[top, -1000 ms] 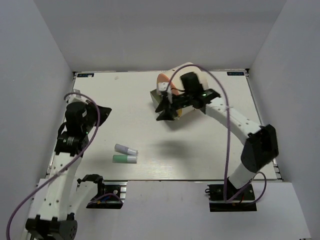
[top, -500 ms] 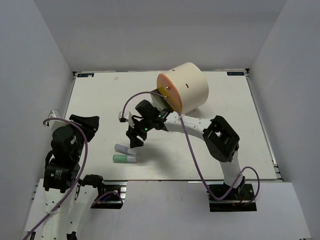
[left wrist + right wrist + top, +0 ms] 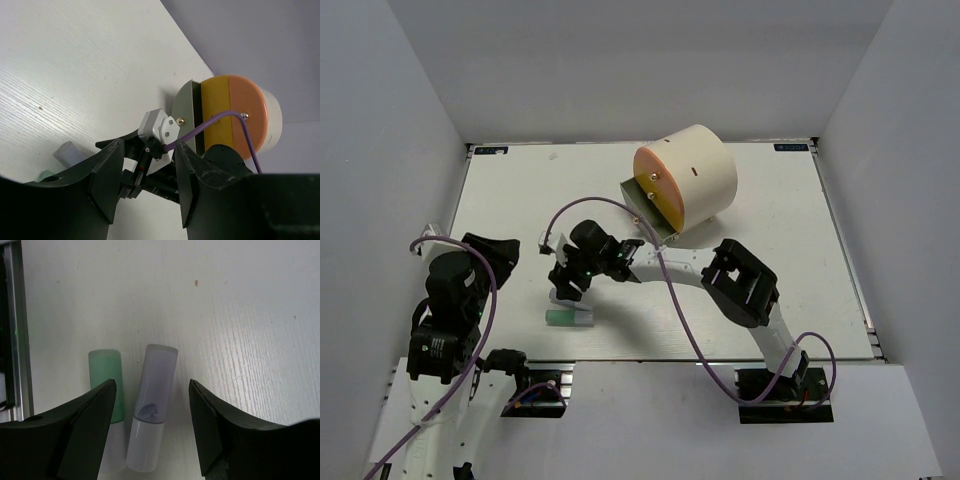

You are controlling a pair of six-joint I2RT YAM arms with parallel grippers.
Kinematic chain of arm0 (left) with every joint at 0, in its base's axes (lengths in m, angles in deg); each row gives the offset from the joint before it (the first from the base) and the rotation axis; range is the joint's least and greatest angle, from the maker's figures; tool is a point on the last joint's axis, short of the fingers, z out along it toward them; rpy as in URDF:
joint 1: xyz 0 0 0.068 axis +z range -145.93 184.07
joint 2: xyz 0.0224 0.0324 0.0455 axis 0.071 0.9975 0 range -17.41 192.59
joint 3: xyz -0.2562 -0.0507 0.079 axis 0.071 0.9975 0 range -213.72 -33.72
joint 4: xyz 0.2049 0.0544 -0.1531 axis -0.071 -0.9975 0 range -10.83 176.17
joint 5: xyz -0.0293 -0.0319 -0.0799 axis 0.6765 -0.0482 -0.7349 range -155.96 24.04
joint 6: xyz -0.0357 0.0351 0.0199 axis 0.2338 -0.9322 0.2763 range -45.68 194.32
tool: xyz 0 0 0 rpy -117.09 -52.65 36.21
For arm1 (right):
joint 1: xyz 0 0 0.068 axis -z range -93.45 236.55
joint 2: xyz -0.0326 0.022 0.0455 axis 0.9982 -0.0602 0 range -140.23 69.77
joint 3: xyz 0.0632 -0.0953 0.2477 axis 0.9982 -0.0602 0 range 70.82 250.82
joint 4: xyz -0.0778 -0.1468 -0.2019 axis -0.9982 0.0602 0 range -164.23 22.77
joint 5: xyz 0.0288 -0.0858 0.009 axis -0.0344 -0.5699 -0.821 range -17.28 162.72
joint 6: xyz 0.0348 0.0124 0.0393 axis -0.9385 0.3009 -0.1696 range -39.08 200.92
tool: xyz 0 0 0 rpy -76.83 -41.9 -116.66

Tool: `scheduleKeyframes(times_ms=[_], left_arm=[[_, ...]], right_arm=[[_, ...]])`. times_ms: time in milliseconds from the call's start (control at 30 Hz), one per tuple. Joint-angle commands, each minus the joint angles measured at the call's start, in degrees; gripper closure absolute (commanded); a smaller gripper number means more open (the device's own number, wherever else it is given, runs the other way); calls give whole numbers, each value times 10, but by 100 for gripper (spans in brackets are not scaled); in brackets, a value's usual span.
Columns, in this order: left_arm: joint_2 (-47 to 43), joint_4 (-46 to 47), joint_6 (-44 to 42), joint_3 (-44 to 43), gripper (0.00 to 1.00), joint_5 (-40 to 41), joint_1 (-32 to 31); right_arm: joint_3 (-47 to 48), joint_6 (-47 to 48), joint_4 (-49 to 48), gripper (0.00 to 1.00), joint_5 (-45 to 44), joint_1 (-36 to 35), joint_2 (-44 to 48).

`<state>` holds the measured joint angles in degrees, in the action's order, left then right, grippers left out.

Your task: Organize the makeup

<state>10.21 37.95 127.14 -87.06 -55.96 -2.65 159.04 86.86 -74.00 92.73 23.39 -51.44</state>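
Two makeup tubes lie side by side near the table's front left. The lavender tube (image 3: 152, 405) lies between the fingers of my right gripper (image 3: 152, 385), which is open and hangs just above it without touching. The mint green tube (image 3: 106, 390) lies to its left, outside the left finger. From above, my right gripper (image 3: 565, 285) covers most of the lavender tube (image 3: 558, 297); the mint green tube (image 3: 570, 317) shows in full. My left gripper (image 3: 498, 250) is open and empty at the left side, its fingers (image 3: 112, 170) pointing toward the right arm's wrist.
A big cream drum (image 3: 690, 172) with an orange face lies on its side at the back centre, with a grey-green panel (image 3: 640, 205) at its front. The right arm stretches across the white table (image 3: 770, 260). The aluminium front rail (image 3: 15, 330) runs just beyond the tubes.
My right arm swung from the drum down and left to the tubes and now straddles the lavender one. My left arm drew back toward the front left and its gripper opened.
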Motion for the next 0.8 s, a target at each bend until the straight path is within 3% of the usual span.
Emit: scheduleKeyframes(times_ms=[0, 500, 767], left_arm=[[2, -14, 1, -11, 45, -1, -1], [-9, -41, 7, -13, 45, -3, -1], [-7, -38, 7, -11, 45, -11, -1]], right_arm=[[-10, -15, -66, 34, -42, -9, -3], [-69, 28, -110, 36, -85, -27, -22], [-88, 52, -126, 47, -149, -26, -30]])
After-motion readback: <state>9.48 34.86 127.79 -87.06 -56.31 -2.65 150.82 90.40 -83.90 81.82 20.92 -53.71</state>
